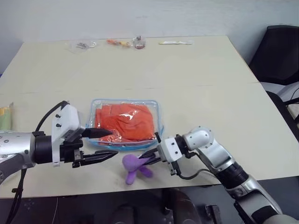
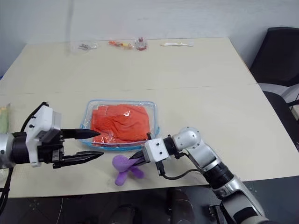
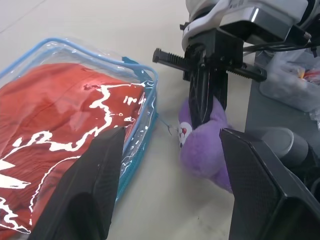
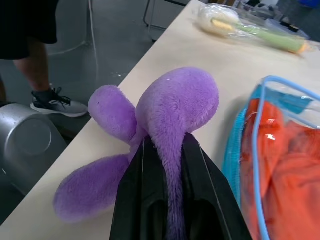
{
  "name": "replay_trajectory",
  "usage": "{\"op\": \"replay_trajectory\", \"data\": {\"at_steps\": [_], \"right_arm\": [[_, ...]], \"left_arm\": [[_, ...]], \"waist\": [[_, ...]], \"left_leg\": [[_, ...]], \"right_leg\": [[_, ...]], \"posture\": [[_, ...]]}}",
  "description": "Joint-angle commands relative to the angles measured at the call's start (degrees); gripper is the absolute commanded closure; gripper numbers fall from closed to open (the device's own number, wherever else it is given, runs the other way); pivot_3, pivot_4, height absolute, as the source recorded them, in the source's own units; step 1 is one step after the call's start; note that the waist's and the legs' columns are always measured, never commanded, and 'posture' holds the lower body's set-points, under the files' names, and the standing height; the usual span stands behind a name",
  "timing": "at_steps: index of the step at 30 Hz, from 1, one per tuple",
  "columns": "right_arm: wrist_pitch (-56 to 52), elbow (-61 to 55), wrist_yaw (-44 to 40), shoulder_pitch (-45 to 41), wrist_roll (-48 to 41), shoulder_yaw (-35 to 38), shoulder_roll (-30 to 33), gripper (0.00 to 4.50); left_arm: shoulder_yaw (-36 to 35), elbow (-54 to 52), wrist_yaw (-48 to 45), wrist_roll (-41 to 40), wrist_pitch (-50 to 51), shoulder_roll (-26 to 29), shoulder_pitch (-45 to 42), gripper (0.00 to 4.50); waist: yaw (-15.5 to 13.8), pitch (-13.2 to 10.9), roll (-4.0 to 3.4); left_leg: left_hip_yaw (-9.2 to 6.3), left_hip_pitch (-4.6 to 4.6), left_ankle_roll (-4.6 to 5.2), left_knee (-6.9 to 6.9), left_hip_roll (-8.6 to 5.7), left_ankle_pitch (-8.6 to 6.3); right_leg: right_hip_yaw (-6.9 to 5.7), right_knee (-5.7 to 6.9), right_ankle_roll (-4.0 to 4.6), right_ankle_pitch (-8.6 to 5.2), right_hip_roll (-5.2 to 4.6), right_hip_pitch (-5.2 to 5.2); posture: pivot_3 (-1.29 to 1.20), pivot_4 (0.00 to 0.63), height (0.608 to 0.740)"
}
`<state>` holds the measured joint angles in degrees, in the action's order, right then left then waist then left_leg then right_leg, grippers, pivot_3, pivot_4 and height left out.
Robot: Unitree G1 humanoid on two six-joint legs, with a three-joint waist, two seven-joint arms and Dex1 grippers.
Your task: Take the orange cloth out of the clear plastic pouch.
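Right claw (image 1: 150, 155) pinches the purple toy (image 1: 134, 167), not the cloth (image 1: 125, 122); left claw (image 1: 103, 143) gapes by the pouch (image 1: 159, 116), which could skid if nudged.

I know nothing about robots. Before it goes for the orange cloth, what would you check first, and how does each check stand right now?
1. Orange cloth inside the clear plastic pouch: ok, not yet out.
2. Pouch flat on the table, near its front edge: ok.
3. Left gripper open at the pouch's near corner: ok.
4. Right gripper free: not ok, shut on the purple plush toy.
5. Pouch zipper open: cannot tell.
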<state>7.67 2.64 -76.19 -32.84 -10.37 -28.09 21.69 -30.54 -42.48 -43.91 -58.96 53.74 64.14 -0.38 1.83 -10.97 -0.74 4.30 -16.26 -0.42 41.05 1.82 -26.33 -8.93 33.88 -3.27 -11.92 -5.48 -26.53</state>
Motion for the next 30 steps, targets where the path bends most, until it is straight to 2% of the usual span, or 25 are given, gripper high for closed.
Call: {"op": "replay_trajectory", "data": {"at_steps": [1, 9, 18, 23, 27, 30], "right_arm": [[0.6, 1.1, -0.9, -1.0, 0.0, -0.5, -1.0, 3.63], [0.5, -4.0, -0.8, -0.1, -1.2, 2.8, 2.9, 0.75], [-6.9, -13.3, 2.3, 0.0, -5.0, 10.1, 8.6, 0.75], [0.3, -8.3, 4.0, -1.2, 1.1, 11.8, 11.7, 0.75], [5.4, -3.4, 6.2, -1.8, 4.5, 11.5, 11.3, 0.75], [8.1, -1.0, 7.6, -2.1, 6.1, 11.2, 10.5, 0.75]], "left_arm": [[-2.1, -1.7, -0.3, 0.6, -0.5, 0.7, 0.7, 1.32], [-0.3, -1.9, -0.6, 2.9, -2.1, 0.0, 1.4, 1.32], [7.8, -2.4, -4.2, 10.1, -8.0, -0.2, 2.5, 1.32], [13.6, -3.8, -6.3, 14.5, -11.7, -0.6, 3.7, 1.32], [20.7, -3.2, -6.6, 22.2, -15.8, -0.5, 5.3, 1.32], [24.3, -0.6, -5.5, 25.5, -17.6, -2.5, 5.0, 1.32]], "waist": [[-0.1, 0.0, -0.01], [-0.2, 0.0, -0.01], [-0.2, 0.0, -0.02], [-0.3, 0.0, -0.01], [-0.2, 0.0, -0.02], [-0.2, 0.0, -0.02]], "left_leg": [[-0.01, 0.00, 0.00, 0.00, 0.00, 0.00], [-0.10, -0.05, -0.02, 0.02, 0.00, -0.01], [-0.09, -0.05, -0.04, 0.01, 0.00, -0.02], [-0.08, -0.06, -0.04, 0.01, -0.01, -0.02], [-0.05, -0.04, -0.04, -0.01, 0.00, -0.02], [-0.04, -0.05, -0.04, -0.02, 0.00, -0.02]], "right_leg": [[0.00, 0.00, 0.00, 0.00, -0.01, 0.00], [-0.04, -0.02, 0.01, -0.01, -0.03, 0.00], [-0.04, -0.02, 0.01, -0.01, -0.02, 0.00], [-0.04, -0.03, 0.01, -0.01, -0.03, 0.00], [-0.02, -0.02, 0.02, -0.01, -0.02, 0.00], [-0.02, -0.02, 0.02, -0.01, -0.02, -0.01]], "posture": [[0.00, 0.150, 0.740], [0.00, 0.150, 0.740], [0.00, 0.150, 0.740], [0.00, 0.150, 0.740], [0.00, 0.150, 0.740], [0.00, 0.150, 0.740]]}}
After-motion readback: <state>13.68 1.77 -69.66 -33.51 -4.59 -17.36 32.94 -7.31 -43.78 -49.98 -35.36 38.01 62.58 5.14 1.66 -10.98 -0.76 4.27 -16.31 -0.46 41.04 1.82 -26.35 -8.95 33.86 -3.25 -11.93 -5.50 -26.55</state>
